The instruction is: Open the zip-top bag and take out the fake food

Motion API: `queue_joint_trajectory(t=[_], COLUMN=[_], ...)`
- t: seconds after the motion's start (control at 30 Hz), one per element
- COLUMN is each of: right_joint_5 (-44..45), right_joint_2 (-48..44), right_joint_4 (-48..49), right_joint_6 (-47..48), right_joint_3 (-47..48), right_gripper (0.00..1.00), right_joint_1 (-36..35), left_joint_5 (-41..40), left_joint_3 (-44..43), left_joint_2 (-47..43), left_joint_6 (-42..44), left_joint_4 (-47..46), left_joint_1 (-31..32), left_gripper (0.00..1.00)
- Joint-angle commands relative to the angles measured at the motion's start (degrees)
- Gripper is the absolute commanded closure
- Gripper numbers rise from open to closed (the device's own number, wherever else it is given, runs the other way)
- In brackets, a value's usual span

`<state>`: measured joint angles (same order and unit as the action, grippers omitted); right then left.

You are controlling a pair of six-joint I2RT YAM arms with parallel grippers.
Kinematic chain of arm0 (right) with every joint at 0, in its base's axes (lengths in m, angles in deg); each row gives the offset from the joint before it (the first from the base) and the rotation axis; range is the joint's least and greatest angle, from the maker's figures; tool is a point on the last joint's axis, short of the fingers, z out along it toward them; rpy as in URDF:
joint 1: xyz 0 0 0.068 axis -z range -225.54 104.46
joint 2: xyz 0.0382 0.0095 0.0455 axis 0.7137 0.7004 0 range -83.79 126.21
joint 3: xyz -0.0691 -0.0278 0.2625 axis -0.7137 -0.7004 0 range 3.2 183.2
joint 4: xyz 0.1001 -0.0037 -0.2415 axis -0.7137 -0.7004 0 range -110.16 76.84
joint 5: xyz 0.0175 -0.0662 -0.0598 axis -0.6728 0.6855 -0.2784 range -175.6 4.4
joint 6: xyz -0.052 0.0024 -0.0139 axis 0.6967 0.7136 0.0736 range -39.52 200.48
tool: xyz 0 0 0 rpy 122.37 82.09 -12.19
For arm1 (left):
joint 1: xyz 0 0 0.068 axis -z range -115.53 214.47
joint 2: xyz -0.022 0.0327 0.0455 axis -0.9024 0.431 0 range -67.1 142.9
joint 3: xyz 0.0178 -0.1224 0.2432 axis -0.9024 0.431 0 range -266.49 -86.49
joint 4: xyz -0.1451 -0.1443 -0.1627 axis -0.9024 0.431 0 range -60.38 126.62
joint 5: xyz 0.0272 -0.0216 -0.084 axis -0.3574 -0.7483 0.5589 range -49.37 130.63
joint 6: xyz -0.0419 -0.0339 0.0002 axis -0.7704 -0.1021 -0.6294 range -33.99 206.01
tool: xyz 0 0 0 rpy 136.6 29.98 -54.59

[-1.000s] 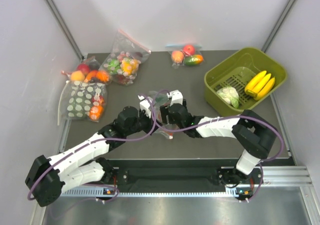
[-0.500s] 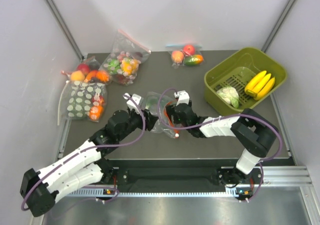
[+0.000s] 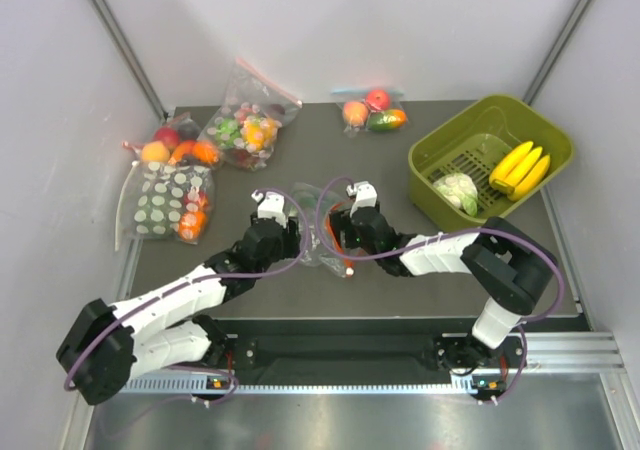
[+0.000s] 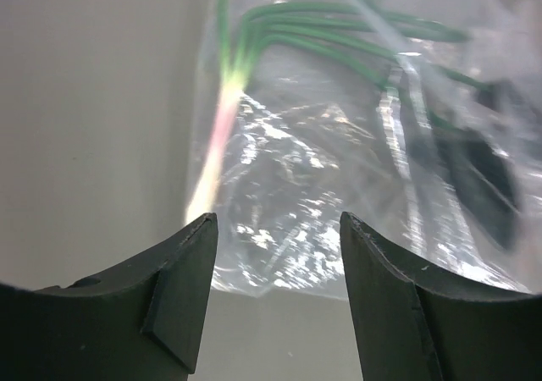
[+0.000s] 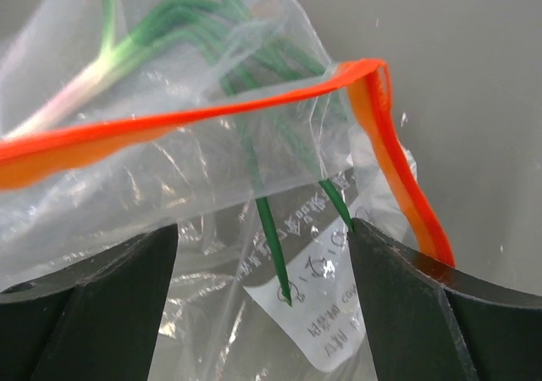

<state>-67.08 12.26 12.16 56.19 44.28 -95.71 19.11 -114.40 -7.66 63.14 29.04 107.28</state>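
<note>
The clear zip-top bag [image 3: 308, 222] lies on the table between my two grippers. Its red-orange zip strip [image 5: 169, 125] is parted, so the mouth gapes toward the right wrist camera. Inside lies a fake green onion [image 4: 227, 89] with a pale stalk and long green leaves [image 5: 273, 229]. My left gripper [image 4: 278, 222] stands open just short of the bag's closed edge. Open as well, my right gripper [image 5: 262, 233] is at the mouth, with the bag's lower layer between its fingers. Yellow bananas [image 3: 520, 167] and a pale cauliflower head [image 3: 457, 192] lie in the green basket [image 3: 432, 160].
A white-dotted bag [image 3: 168, 205] and a bag of fruit [image 3: 175, 148] sit at the left edge. A bag of multicolour pieces [image 3: 248, 120] and a small bag with a peach and apple [image 3: 373, 110] lie at the back. Walls close in on both sides.
My left gripper has opened and let go of the bag, then drawn back a little. The bag has sunk onto the table. My right gripper stays open at the mouth.
</note>
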Motion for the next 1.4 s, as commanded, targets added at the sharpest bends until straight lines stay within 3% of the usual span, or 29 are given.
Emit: queue_joint_trajectory(t=[0.0,0.3,0.57,0.8,1.13,1.37], right_joint_5=[-1.47,-2.97,-7.0,-6.04,-5.51,-20.51], right_joint_2=[-1.83,-1.92,-3.15,-1.48,4.22,6.43], right_joint_4=[3.42,4.03,7.81,6.23,7.02,12.9], right_joint_6=[-0.32,0.3,2.06,3.81,6.28,6.54], right_joint_3=[-0.91,-1.44,-2.32,1.45,5.85,5.06], right_gripper=[0.2,0.2,0.2,0.2,0.16,0.16], right_joint_1=[0.34,0.43,0.43,0.43,2.36,3.68], left_joint_5=[-2.92,3.06,6.22,8.07,14.65,20.02], left_joint_3=[0.82,2.5,2.33,1.71,1.62,2.59], left_joint_2=[1.38,6.65,10.52,12.01,10.35,9.9], left_joint_6=[-0.68,0.2,0.46,0.99,1.52,1.69], left_joint_4=[-5.39,-11.11,-12.87,-12.96,-12.52,-14.09], left_joint_1=[-1.14,-5.45,-5.89,-5.98,-5.98,-5.98], left_gripper=[0.35,0.35,0.75,0.95,1.0,1.0])
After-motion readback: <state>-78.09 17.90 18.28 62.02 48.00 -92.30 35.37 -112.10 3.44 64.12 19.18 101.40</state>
